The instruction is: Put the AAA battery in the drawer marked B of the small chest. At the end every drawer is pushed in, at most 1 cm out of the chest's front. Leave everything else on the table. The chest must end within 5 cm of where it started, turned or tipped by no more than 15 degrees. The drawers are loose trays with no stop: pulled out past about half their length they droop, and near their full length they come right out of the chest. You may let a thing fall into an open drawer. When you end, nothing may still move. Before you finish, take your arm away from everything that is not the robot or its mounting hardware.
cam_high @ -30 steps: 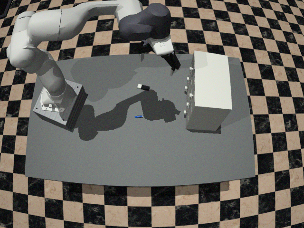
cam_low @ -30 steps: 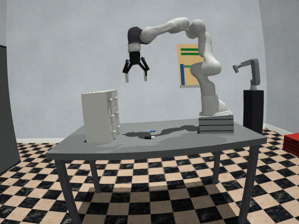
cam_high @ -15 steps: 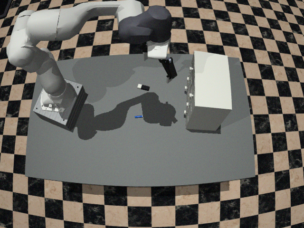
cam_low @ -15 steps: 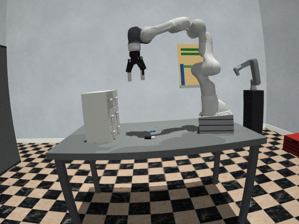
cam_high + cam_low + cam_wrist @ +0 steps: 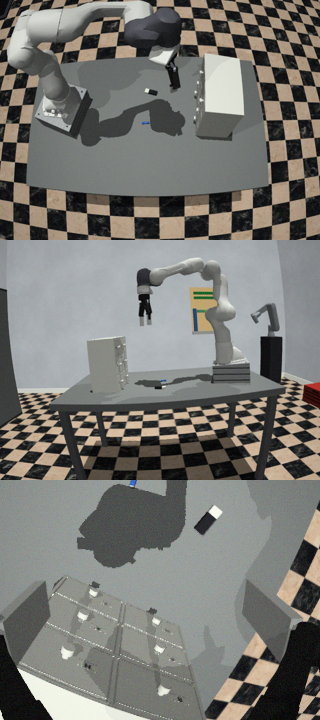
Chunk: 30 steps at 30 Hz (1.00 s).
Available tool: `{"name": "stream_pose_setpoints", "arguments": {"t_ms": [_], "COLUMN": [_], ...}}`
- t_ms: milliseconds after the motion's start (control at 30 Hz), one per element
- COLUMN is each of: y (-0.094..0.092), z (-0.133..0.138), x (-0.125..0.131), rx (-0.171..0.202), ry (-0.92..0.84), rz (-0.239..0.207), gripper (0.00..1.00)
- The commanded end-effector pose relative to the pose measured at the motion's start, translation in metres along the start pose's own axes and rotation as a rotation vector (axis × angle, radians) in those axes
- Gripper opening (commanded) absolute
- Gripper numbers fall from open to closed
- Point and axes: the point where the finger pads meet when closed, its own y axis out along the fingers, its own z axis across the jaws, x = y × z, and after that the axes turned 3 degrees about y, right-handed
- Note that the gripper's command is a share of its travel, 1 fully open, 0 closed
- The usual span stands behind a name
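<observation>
The arm arches high, wrist pointing straight down; the gripper (image 5: 145,322) (holding nothing) hangs fully open.
</observation>
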Motion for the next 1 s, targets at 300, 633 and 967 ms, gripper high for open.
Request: {"name": "stream_pose_setpoints", "arguments": {"t_ms": [300,633,967], "y": [-0.003,-0.006,-0.005], "z": [-0.008,-0.016,-0.017], "x": [-0.004,-0.006,-0.005], "rx": [-0.008,-0.008,-0.010], "ry": [0.320,0.459,0.473], "rz": [0.006,0.005,-0.002], "gripper": [1.00,1.00,1.00]}}
